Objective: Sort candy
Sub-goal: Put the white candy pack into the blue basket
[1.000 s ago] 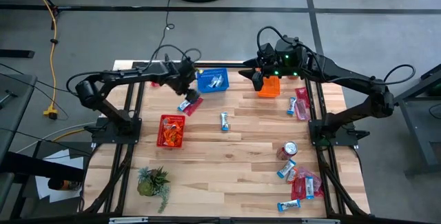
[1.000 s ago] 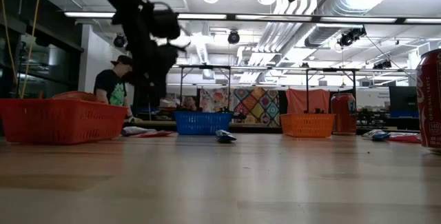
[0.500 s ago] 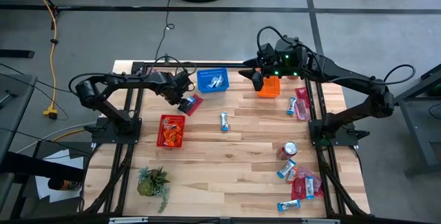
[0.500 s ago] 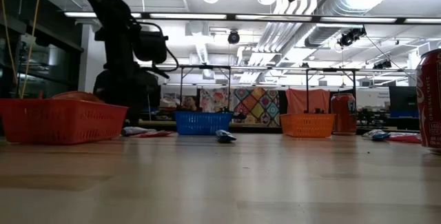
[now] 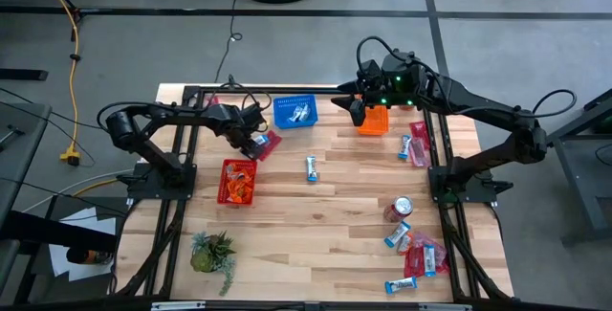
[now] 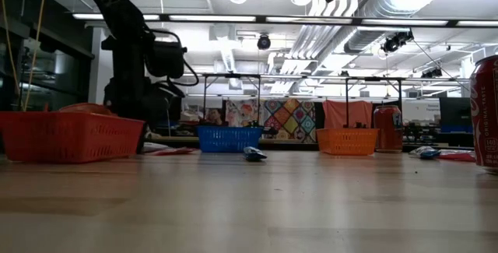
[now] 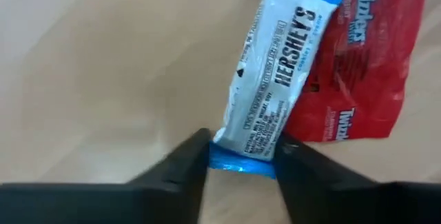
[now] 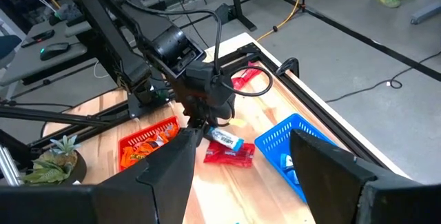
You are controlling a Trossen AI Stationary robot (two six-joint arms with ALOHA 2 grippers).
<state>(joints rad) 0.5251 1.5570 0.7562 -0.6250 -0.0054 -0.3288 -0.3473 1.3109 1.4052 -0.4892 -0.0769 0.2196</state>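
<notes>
The left gripper [image 7: 241, 156] sits low on the worktop [image 5: 325, 225] at about ten o'clock, its fingers closing around one end of a blue-and-white Hershey's bar [image 7: 272, 93] that lies partly atop a red Twizzlers packet [image 7: 355, 65]. The grasp appears to be the step in hand; next comes a lift and a carry to the blue basket [image 5: 295, 112] just beside, toward one o'clock. The bar's long axis runs straight away from the gripper. The right gripper [image 5: 357, 110] hovers open beside the orange basket [image 5: 375, 121].
</notes>
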